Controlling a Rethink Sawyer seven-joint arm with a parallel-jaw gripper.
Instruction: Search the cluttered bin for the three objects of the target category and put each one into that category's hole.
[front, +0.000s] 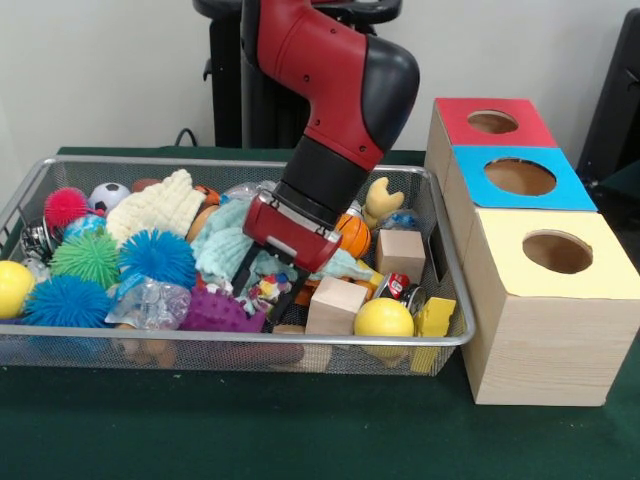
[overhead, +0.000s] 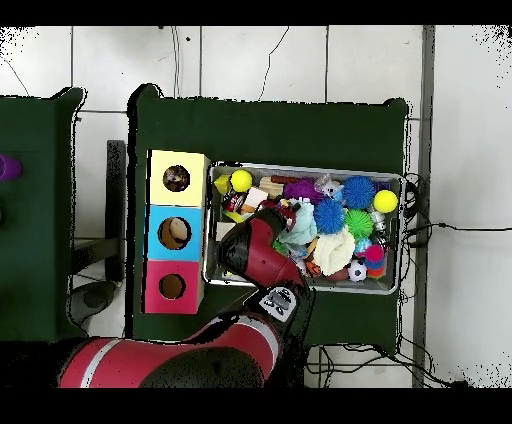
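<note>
gripper low in the bin, fingers spread apart and down among the clutter near the middle, straddling a small multicoloured toy beside the teal cloth. nothing looks clamped yet, though the overhead view hides the tips under the arm, so that is only my best reading.

target category isn't told by anything visible; the three holes sit in the box row to the side: red box, blue box, yellow box. likely candidates lie close: two wood blocks, one just beside the fingers and one further back, plus a yellow ball at the front rim.

risks from here: closing now could pinch the cloth along with the toy and drag a tangle up; the fingers could also nudge the near block or roll the ball away. a lift with cloth attached might spill neighbours over the low mesh wall.

hard to make out: what lies under the cloth and the cream knit, the small toy's real shape, and anything behind the arm. spiky balls crowd the other end.
</note>
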